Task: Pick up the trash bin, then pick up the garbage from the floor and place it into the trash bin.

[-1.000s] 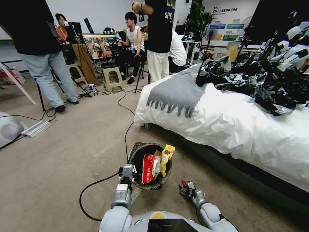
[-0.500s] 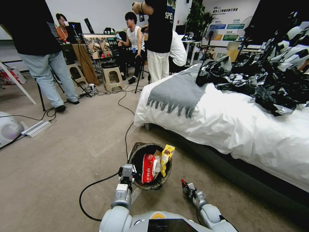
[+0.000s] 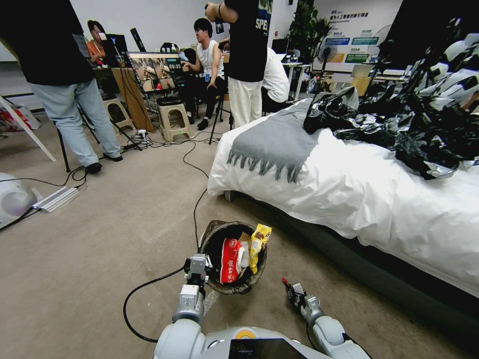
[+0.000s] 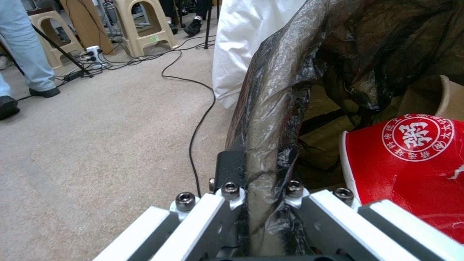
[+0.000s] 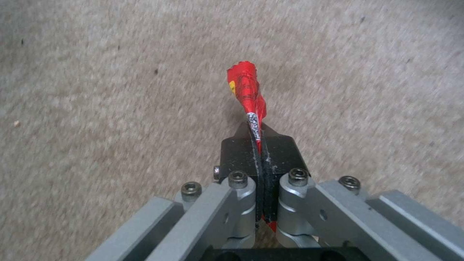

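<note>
Trash bin is hanging from the left gripper, which is clenched on the near rim with the black bag liner pinched between its fingers. Holding it by the rim is keeping the mouth open and facing up, near the bed, probably so that litter can be dropped in from the other side. Inside, a red-and-white snack packet is lying in the middle and a yellow wrapper is leaning on the right rim, with a brown paper piece beside them. The right gripper is hovering low over the carpet, just to the right of the bin, and is gripping a thin red wrapper edge-on, so the scrap is sticking straight out past the fingertips. That piece looks ready to go into the bin, which is sitting close enough for a short reach across.
</note>
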